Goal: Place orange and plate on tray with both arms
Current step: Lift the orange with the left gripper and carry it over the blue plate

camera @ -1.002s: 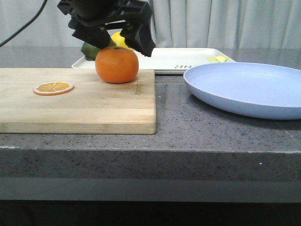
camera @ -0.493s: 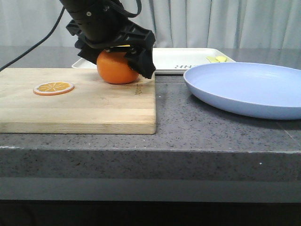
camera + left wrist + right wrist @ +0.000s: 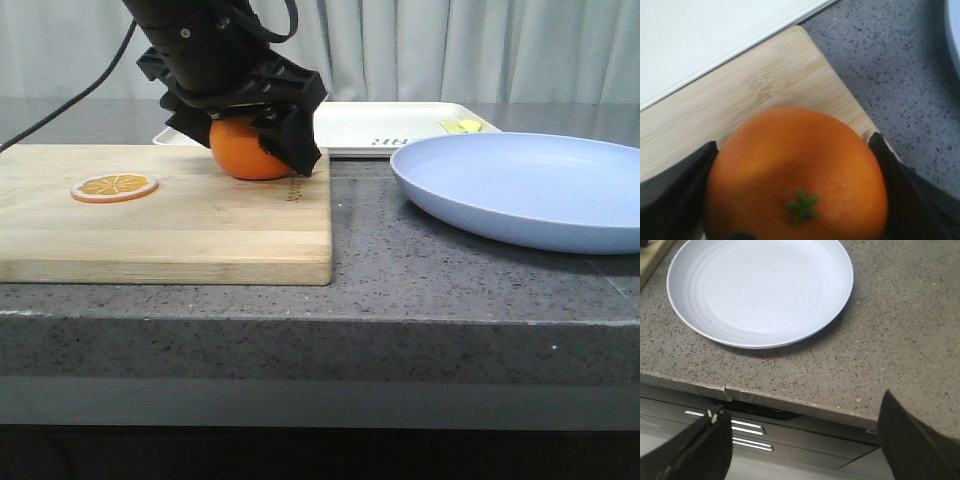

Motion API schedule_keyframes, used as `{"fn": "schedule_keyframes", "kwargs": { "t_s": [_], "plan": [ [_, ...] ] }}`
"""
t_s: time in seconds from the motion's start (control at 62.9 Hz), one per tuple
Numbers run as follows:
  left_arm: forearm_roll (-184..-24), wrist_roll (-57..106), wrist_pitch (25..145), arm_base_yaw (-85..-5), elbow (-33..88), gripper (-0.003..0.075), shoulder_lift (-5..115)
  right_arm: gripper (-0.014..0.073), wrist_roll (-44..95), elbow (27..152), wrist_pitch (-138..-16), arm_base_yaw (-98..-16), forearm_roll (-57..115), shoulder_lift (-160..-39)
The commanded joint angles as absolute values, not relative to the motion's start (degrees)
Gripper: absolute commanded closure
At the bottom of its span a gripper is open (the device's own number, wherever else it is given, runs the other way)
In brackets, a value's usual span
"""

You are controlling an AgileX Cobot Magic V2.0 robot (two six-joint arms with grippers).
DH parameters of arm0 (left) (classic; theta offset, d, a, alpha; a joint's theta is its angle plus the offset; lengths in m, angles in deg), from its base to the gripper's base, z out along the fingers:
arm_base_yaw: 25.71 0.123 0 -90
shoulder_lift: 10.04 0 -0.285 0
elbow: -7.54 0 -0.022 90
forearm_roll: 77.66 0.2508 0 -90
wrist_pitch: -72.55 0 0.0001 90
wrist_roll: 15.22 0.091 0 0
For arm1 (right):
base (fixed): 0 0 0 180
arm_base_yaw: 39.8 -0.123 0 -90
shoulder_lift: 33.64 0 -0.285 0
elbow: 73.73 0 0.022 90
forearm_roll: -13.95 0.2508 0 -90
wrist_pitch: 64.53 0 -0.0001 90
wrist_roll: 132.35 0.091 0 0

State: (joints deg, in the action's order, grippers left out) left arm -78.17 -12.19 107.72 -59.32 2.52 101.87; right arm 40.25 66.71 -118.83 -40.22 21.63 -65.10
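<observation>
Straddling the orange [image 3: 246, 150] with the left gripper [image 3: 240, 135], fingers [image 3: 677, 190] spread wide at both sides, firm grip unclear. Sitting at the cutting board's [image 3: 165, 215] far right corner, just before the tray [image 3: 395, 125]. Hanging spread and empty, the right gripper [image 3: 800, 440], off the counter edge near the plate [image 3: 760, 290].

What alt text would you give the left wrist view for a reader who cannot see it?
Close-up from above of the orange with its green stem dot, sitting on the cutting board near a corner, with the left end effector and its dark fingers flanking it on both sides. The white tray edge and grey speckled counter lie beyond.
</observation>
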Motion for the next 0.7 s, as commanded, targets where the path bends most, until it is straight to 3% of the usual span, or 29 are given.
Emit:
{"fn": "schedule_keyframes", "kwargs": {
  "t_s": [0.0, 0.27, 0.684],
  "plan": [
    [-78.92, -12.17, 105.86, -60.15, -1.0, 0.03, 99.16, -0.001, 39.44, 68.29, -115.19, -40.23, 22.17, -65.9],
    [-79.17, -12.17, 106.64, -65.52, -9.46, 0.0299, 100.18, -0.001, 39.44, 68.29, -115.19, -40.23, 22.17, -65.9],
    [-79.17, -12.17, 108.09, -75.44, -24.84, 0.0299, 111.69, -0.001, 39.44, 68.29, -115.19, -40.23, 22.17, -65.9]
  ]
}}
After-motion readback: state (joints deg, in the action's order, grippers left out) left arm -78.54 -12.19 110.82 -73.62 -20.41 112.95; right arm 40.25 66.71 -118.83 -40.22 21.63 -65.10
